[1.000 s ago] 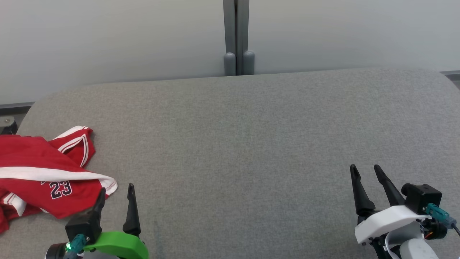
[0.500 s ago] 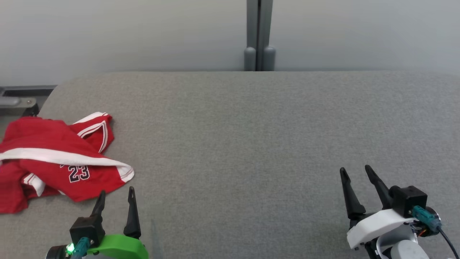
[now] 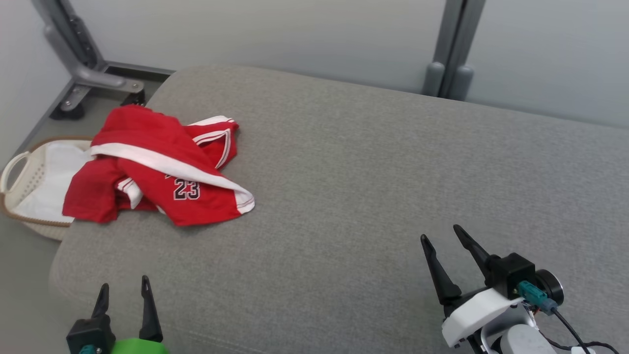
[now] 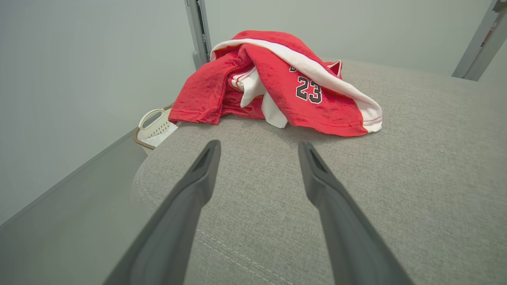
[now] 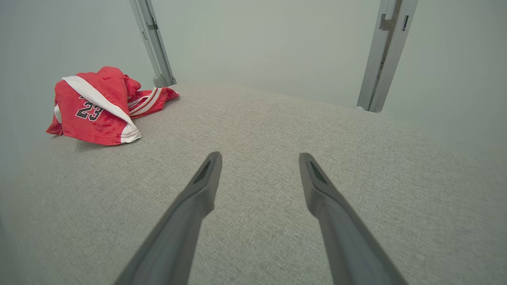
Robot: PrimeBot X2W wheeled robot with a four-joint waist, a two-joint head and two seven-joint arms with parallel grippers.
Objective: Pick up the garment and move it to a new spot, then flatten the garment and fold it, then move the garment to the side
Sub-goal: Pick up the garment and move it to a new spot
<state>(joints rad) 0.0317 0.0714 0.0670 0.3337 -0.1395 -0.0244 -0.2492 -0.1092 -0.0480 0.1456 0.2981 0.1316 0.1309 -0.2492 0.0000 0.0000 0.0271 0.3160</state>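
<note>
A wide grey fabric-covered bench with rounded corners takes most of the head view; its middle and right parts are bare cloth, so there is much open room to the right of the garment and toward the near edge. The crumpled red jersey with white trim and the number 23 lies near the far left corner of the bench; its left side reaches the left edge, and its printed flap points toward the middle. On the floor just beside that edge stands a white perforated plastic basket with a brown rim, partly hidden by the jersey; behind the bench rise grey metal posts before a pale wall.

The right end effector is at the near right over bare cloth, its two dark fingers spread and nothing between them; the jersey is well apart from it, far to the left. The left end effector is at the near left corner, close to the rounded edge; its fingers are also spread and empty, and in the left wrist view the jersey lies straight ahead of the tips, not touching them.
</note>
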